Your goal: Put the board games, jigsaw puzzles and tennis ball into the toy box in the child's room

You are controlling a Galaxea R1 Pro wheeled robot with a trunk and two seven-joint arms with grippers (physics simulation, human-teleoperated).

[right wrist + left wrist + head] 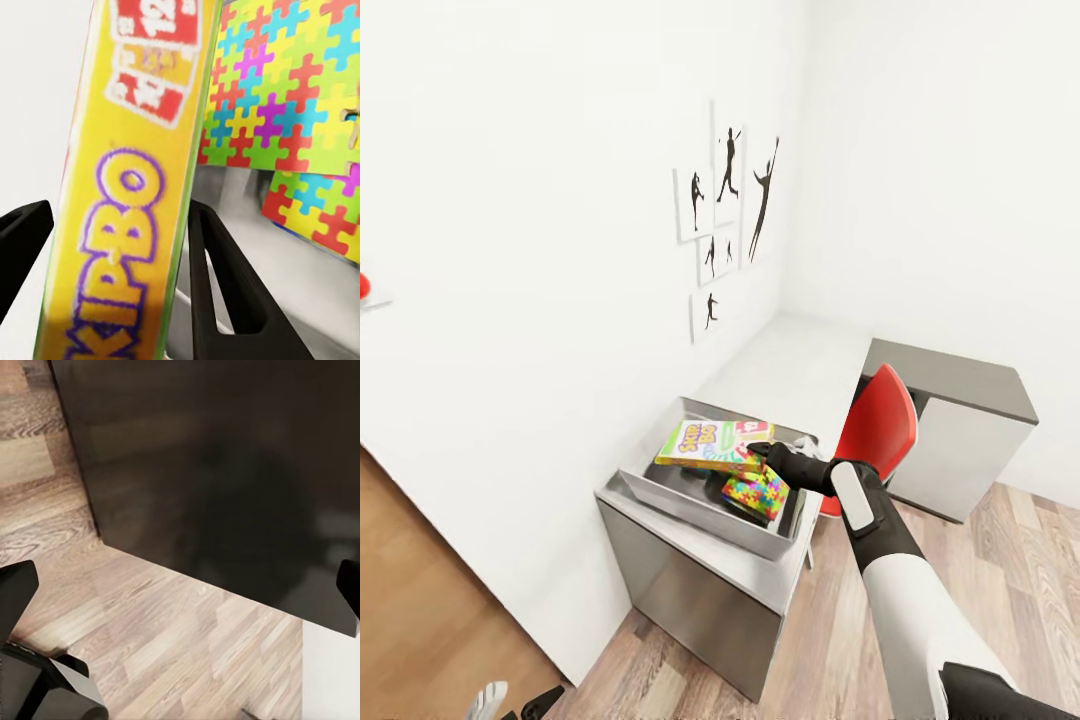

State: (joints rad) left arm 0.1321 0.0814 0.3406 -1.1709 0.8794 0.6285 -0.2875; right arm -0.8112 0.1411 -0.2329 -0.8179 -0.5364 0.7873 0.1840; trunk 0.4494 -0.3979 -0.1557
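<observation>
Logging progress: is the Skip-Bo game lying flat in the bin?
No. The Skip-Bo game sits across the bin rim, between the right gripper fingers.

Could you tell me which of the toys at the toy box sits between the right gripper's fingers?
The Skip-Bo board game, yellow with purple lettering; the jigsaw puzzles lie beyond it, ungripped.

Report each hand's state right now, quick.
Left hand: open, nothing between its fingers, over the wood floor.
Right hand: shut on the Skip-Bo board game, above the toy box.
</observation>
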